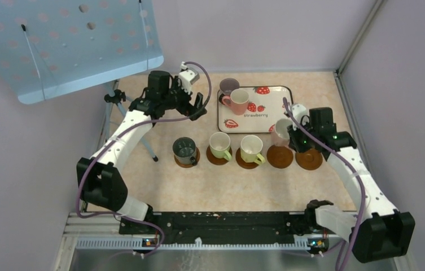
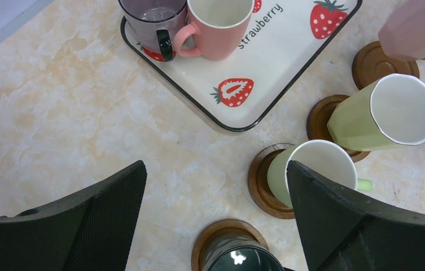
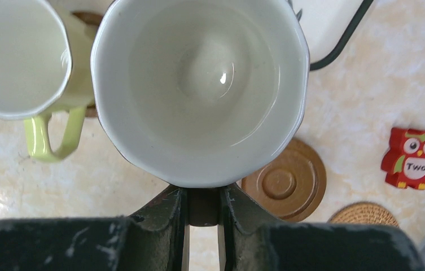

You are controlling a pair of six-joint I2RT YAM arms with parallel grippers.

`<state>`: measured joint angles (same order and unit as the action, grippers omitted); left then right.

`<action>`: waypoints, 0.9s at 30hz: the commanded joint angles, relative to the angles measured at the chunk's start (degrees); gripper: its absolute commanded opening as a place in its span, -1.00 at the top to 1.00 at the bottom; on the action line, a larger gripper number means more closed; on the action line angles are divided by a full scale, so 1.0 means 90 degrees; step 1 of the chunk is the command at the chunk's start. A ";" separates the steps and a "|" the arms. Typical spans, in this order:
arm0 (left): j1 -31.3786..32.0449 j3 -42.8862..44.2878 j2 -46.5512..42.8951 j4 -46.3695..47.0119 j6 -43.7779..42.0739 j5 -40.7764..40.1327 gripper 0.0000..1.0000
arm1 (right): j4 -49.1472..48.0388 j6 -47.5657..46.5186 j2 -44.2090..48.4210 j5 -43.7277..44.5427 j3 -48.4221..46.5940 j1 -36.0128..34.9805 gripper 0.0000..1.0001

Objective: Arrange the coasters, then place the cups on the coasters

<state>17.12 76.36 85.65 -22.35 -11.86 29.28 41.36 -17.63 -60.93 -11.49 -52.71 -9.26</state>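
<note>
Five brown coasters lie in a row. The left three carry a dark grey-green cup (image 1: 184, 149) and two yellow-green cups (image 1: 219, 144) (image 1: 251, 148). The fourth coaster (image 1: 280, 156) and the fifth coaster (image 1: 310, 160) are bare. My right gripper (image 1: 299, 137) (image 3: 203, 206) is shut on the handle of a pink cup (image 1: 282, 131) (image 3: 198, 90), held upright above the fourth coaster (image 3: 284, 180). My left gripper (image 1: 195, 107) (image 2: 215, 169) is open and empty, left of the tray. On the tray stand a pink cup (image 1: 237, 101) (image 2: 218, 22) and a mauve cup (image 1: 228, 86) (image 2: 153, 20).
The strawberry-print tray (image 1: 266, 113) (image 2: 289, 51) sits behind the row of coasters. A red owl block (image 3: 416, 158) and a woven mat (image 3: 365, 214) lie to the right in the right wrist view. A tripod (image 1: 117, 101) stands at the table's left edge.
</note>
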 commanded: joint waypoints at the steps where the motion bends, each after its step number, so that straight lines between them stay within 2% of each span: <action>1: -0.0018 -0.0076 -0.0179 0.0300 0.0099 0.0230 -0.97 | -0.0124 -0.0447 0.0802 -0.0174 0.0311 0.0011 1.00; 14: -0.0018 -0.0069 -0.0189 0.0347 0.0117 0.0234 -0.97 | -0.0302 -0.0980 0.0648 -0.0301 0.0907 0.0007 1.00; 27: -0.0018 -0.0131 -0.0185 0.0374 0.0169 0.0345 -0.98 | -0.0588 -0.0721 0.0569 -0.0097 0.1163 0.0010 1.00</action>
<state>17.12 75.31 85.65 -21.43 -10.96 30.68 42.22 -24.86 -56.23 -11.77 -41.60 -9.23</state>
